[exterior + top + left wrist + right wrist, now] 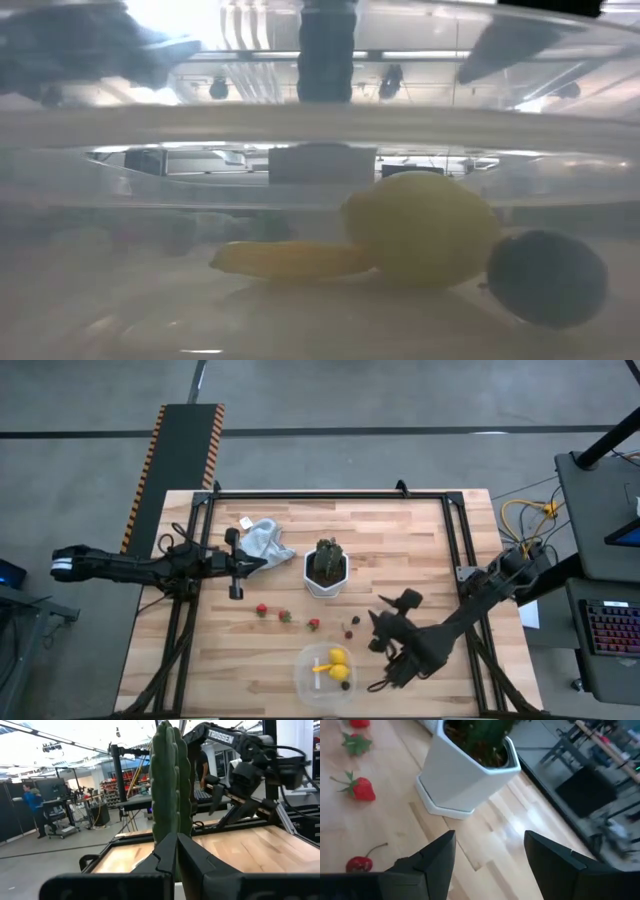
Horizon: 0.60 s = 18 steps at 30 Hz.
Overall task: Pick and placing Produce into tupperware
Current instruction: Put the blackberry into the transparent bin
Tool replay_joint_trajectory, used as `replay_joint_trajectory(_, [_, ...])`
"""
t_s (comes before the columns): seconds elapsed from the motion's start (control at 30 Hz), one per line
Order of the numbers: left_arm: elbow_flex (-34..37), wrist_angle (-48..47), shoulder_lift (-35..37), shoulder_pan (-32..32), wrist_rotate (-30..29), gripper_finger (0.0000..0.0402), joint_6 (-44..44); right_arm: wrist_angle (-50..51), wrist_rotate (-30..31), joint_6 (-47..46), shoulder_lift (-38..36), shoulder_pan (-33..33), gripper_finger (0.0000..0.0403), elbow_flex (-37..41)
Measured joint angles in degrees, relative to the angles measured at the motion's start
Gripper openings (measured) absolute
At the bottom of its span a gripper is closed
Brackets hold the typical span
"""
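High view, wooden table (pixel 420 550), positions given from the white plant pot (pixel 326 573).

Tub (pixel 325 673): clear, round, at the table's near edge, well in front of the pot. Contents: two yellow lemons (pixel 338 656), one thin yellow piece (pixel 322 667), one dark berry (pixel 346 683). Low view shows one lemon (pixel 422 228) touching the thin piece (pixel 290 258), the berry (pixel 546 277) just beside it.

Strawberries: three in a row on the table between pot and tub, (pixel 262 609), (pixel 285 616), (pixel 313 624). Loose dark berries (pixel 353 623) lie near them, toward the right arm.

Cloth (pixel 262 541): grey, crumpled, beside the pot on the left arm's side.

Left gripper (pixel 238 564): beside the cloth, fingers pressed together, holding nothing; its wrist view faces the green cactus (pixel 171 785).

Right gripper (pixel 381 632): beside the tub, fingers (pixel 547 862) spread, empty, above the table in front of the pot.
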State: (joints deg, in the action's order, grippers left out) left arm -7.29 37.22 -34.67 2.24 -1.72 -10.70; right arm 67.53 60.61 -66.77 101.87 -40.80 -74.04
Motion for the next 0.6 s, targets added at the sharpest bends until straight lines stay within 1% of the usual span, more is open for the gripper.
replay_joint_trajectory(0.07, [0.04, 0.09, -0.29, 0.0, 0.0, 0.0, 0.0, -4.4, 0.45, 0.54, -3.57, -1.07, 0.0228, 3.8])
replay_joint_trajectory(0.1, [0.04, -0.02, -0.4, 0.0, 0.0, 0.0, 0.0, -7.44, 0.8, 2.66, -5.45, -1.62, 0.0227, 5.65])
replay_joint_trajectory(0.17, [0.04, 0.09, -0.59, -0.01, 0.0, 0.0, 0.0, -14.79, 1.09, 7.75, -9.44, -2.48, 0.0226, 9.46])
replay_joint_trajectory(0.27, [-0.05, -0.01, -0.5, -0.02, -0.02, 0.0, 0.0, -28.34, 0.23, 18.49, -16.27, -3.22, 0.0226, 15.71])
replay_joint_trajectory(0.33, [-0.24, 0.02, -0.38, -0.02, -0.02, 0.0, 0.02, -38.43, -2.84, 27.02, -21.13, -3.45, 0.0226, 20.5])
replay_joint_trajectory(0.43, [-0.24, 0.49, -0.14, 0.0, 0.0, 0.0, 0.89, -55.89, -9.84, 40.44, -27.6, -3.47, 0.0226, 28.15])
replay_joint_trajectory(0.5, [-0.15, 1.62, -0.16, 0.0, 0.0, 0.0, 1.36, -66.77, -15.95, 49.35, -30.87, -3.45, 0.0226, 32.71])
replay_joint_trajectory(0.57, [-0.2, 1.57, -0.08, 0.0, 0.0, 0.0, 1.38, -73.51, -20.44, 55.69, -33.13, -3.45, 0.0226, 35.98])
replay_joint_trajectory(0.6, [-0.23, 1.58, -0.16, -0.01, 0.0, 0.0, 1.38, -74.72, -21.71, 58.07, -34.05, -3.46, 0.0226, 37.05])
